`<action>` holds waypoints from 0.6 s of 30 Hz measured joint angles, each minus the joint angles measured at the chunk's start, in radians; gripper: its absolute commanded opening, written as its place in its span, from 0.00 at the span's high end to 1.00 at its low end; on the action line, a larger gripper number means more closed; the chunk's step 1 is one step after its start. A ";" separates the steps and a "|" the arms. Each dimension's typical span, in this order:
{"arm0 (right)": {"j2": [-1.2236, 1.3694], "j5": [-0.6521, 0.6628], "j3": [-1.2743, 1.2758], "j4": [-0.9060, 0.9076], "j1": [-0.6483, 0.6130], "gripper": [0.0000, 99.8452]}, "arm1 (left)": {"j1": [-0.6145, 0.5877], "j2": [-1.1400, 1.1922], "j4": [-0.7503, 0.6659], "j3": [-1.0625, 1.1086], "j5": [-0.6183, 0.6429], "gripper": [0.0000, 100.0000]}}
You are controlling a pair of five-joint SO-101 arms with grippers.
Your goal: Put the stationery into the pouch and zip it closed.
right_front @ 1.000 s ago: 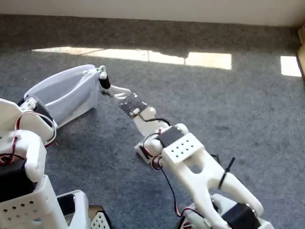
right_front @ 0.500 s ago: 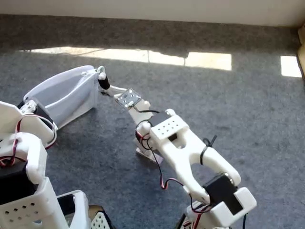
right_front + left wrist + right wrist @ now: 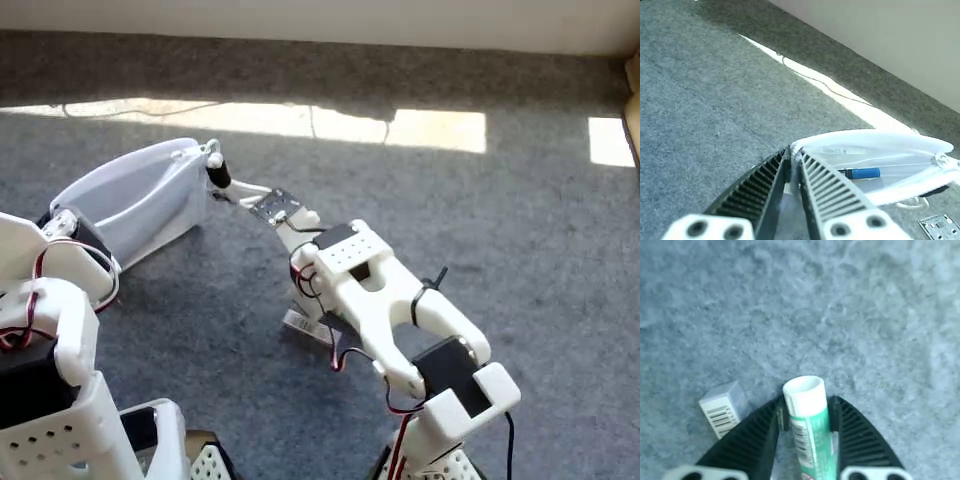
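Left claw (image 3: 794, 152) pinching the rim of a translucent white plastic pouch (image 3: 880, 150) lying open on grey carpet (image 3: 840, 300), blue pen (image 3: 862, 173) inside, right claw (image 3: 805, 402) clamped around a green-and-white glue stick (image 3: 808, 427), small white barcoded box (image 3: 722, 409) just beside it.

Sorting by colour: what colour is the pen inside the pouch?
The pen is blue, clearest in left wrist view.

Translucent white pouch (image 3: 875, 146), blue pen (image 3: 863, 173), green-and-white glue stick (image 3: 808, 427), white barcoded box (image 3: 723, 408), grey carpet (image 3: 865, 315)
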 measured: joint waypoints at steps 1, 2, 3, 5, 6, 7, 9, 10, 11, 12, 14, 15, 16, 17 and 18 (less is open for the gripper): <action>0.000 0.021 0.000 -0.006 0.006 1.00 | 0.000 0.000 0.000 0.000 0.000 0.99; 0.002 0.046 0.000 -0.008 0.012 1.00 | 0.000 0.000 0.000 0.000 0.000 0.99; 0.002 0.066 0.000 -0.008 0.015 1.00 | 0.000 0.000 0.000 0.000 0.000 0.99; 0.002 0.084 0.000 -0.008 0.015 1.00 | 0.000 0.000 0.000 0.000 0.000 0.99; 0.002 0.087 0.000 -0.008 0.015 1.00 | 0.000 0.000 0.000 0.000 0.000 0.99; 0.002 0.091 0.000 -0.008 0.015 1.00 | 0.000 0.000 0.000 0.000 0.000 0.99; 0.002 0.091 0.000 -0.008 0.023 1.00 | 0.000 0.000 0.000 0.000 0.000 0.99; 0.002 0.091 0.000 -0.008 0.028 1.00 | 0.000 0.000 0.000 0.000 0.000 0.99; -0.006 0.094 0.000 -0.008 0.034 1.00 | 0.005 0.000 0.000 0.000 0.000 0.99; -0.026 0.097 0.002 -0.002 0.040 1.00 | 0.012 0.000 0.000 0.000 0.000 0.99; -0.081 0.097 0.003 0.000 0.055 1.00 | 0.040 -0.002 0.000 0.000 0.000 0.99; -0.112 0.097 0.003 0.000 0.058 1.00 | 0.057 -0.003 0.000 0.000 0.000 0.99; -0.146 0.097 0.006 0.000 0.061 1.00 | 0.074 -0.003 0.000 0.000 -0.002 0.99; -0.181 0.097 0.017 0.000 0.066 1.00 | 0.087 -0.003 0.000 0.000 -0.002 0.99; -0.215 0.097 0.034 0.000 0.071 1.00 | 0.103 -0.003 -0.002 0.000 -0.002 0.99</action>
